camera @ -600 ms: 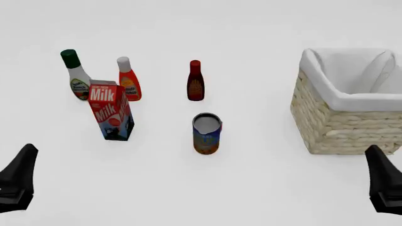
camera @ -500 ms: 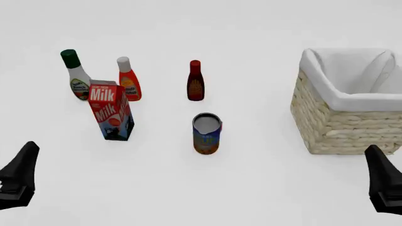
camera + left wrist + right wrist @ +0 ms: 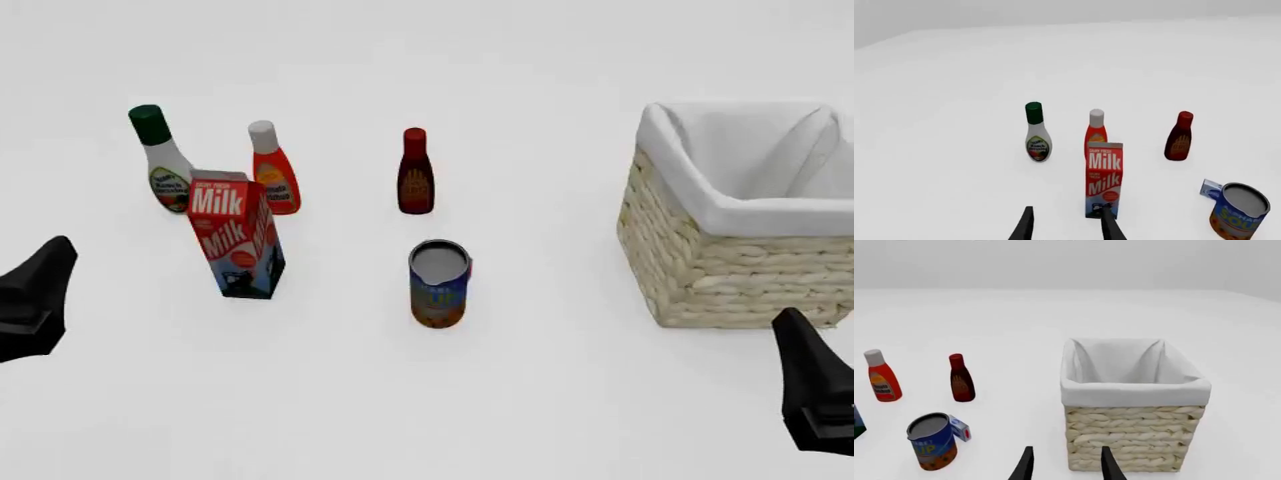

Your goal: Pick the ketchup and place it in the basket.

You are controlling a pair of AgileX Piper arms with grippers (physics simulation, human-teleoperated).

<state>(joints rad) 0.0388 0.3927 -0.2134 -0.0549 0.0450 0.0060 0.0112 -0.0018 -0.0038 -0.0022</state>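
- Ketchup, a bright orange-red squeeze bottle with white cap and yellow-and-white label (image 3: 274, 170), stands upright on the white table (image 3: 534, 380), just behind the red-and-blue milk carton (image 3: 238, 236), which partly screens it from the left arm.
- Left gripper (image 3: 1065, 226) hangs low and well short of the carton, black fingers apart and empty, apparently lined up to approach.
- Right gripper (image 3: 1065, 465) waits before the pale woven wicker basket with white cloth lining (image 3: 1134, 440), fingers apart, nothing held.
- Basket sits well to the right, open for a drop.
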